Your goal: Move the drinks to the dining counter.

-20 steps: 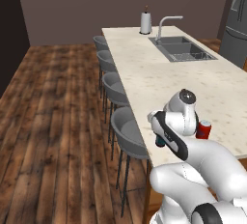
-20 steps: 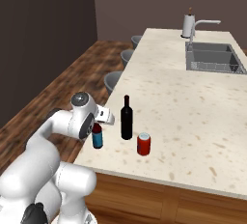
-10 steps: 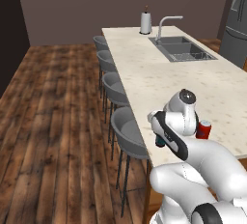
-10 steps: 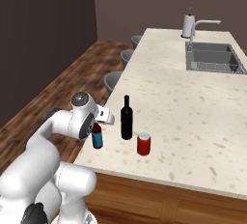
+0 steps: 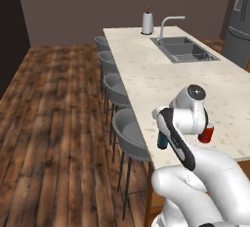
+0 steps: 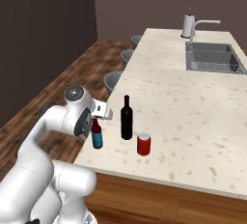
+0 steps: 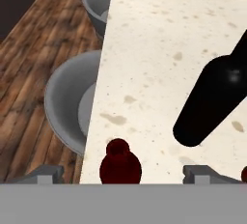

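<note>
Right base view: my end effector [image 6: 98, 120] sits directly over the short dark-red bottle [image 6: 97, 134], which stands upright near the edge of the worktop [image 6: 193, 107] — the dining counter with sink [image 6: 212, 58] and faucet [image 6: 200, 25]. In the hand view the bottle's cap [image 7: 119, 166] lies midway between the two fingertips [image 7: 46, 174], which stand wide apart and clear of it: jaws released, nothing grasped. The bottle's long axis is vertical, in line with my approach axis, so I judge a straight upward retreat to be what clears the neck (any sideways drift risks tipping it).

The tall wine bottle [image 6: 126, 118] stands at about 2 o'clock from the short bottle in the right base view, close by; the red can [image 6: 143, 144] lies at 4 o'clock, just beyond. All three drinks rest on the dining worktop — I judge the task essentially complete. Grey stools [image 5: 128, 135] line the worktop's edge.
</note>
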Controlling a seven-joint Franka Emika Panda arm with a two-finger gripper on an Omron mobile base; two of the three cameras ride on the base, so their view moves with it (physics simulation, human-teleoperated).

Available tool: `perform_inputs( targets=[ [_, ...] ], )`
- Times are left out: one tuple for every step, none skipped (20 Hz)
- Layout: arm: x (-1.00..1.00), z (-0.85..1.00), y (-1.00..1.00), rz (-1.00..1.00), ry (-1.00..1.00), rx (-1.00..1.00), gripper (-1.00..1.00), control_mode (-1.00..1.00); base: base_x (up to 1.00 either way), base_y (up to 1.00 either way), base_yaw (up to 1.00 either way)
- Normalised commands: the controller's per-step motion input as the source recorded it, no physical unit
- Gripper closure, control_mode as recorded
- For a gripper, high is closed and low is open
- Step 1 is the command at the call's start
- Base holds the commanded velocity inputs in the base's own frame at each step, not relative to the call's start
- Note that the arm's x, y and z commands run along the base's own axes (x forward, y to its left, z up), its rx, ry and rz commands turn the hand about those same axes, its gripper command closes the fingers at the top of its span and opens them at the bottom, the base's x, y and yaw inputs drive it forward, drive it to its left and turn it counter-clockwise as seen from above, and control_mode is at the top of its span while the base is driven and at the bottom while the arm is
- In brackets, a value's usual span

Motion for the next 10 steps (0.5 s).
perform_inputs(
  targets=[
    [-0.66,0.76,0.0,0.0,-0.08,-0.01,-1.0,-1.0,0.0,0.0,0.0],
    [-0.85,0.94,0.0,0.0,-0.06,0.0,-1.0,-1.0,0.0,0.0,0.0],
    [-1.0,1.0,0.0,0.0,-0.11,-0.01,-1.0,-1.0,0.0,0.0,0.0],
    [-1.0,0.85,-0.05,0.0,-0.14,-0.01,-1.0,-1.0,0.0,0.0,0.0],
    [-1.0,0.7,-0.04,0.0,-0.06,0.0,-1.0,-1.0,0.0,0.0,0.0],
    [-1.0,0.66,0.0,0.0,-0.03,0.0,-1.0,-1.0,0.0,0.0,0.0],
    [-1.0,0.61,0.0,0.0,-0.04,-0.01,-1.0,-1.0,0.0,0.0,0.0],
    [-1.0,0.56,-0.01,0.0,-0.05,0.0,-1.0,-1.0,0.0,0.0,0.0],
    [-1.0,0.41,0.0,0.0,-0.03,-0.01,-1.0,-1.0,0.0,0.0,0.0],
    [-1.0,0.44,0.0,0.0,-0.02,-0.01,-1.0,-1.0,0.0,0.0,0.0]
  ],
)
